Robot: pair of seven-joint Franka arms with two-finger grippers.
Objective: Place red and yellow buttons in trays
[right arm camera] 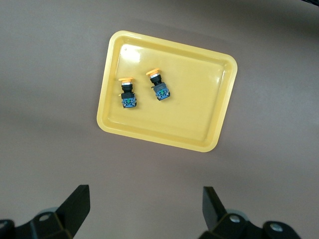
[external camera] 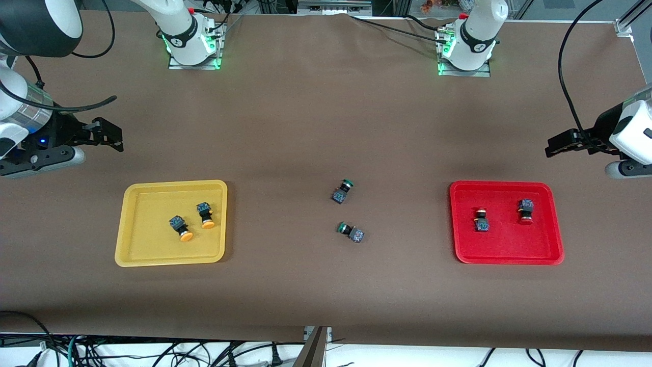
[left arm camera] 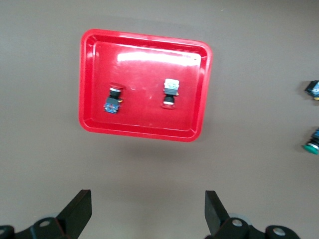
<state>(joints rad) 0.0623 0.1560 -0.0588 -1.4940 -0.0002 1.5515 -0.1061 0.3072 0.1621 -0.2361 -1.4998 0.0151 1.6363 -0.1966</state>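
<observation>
Red tray (external camera: 506, 259): both red buttons (external camera: 481, 219) in it, lying below my left pincer (external camera: 555, 148).
Yellow tray (external camera: 170, 260): both yellow buttons (external camera: 181, 227) in it.
My pincers: left and right (external camera: 109, 136) spread, empty, over bare tabletop (external camera: 305, 127).
Judgement: sorting looks done; green buttons (external camera: 342, 191) stay mid-tabletop.

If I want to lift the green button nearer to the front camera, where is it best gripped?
Probably from above, across the dark blocky body of that green button. It lies on its side on the bare table, its flat faces offering firmer purchase than the round cap.
</observation>
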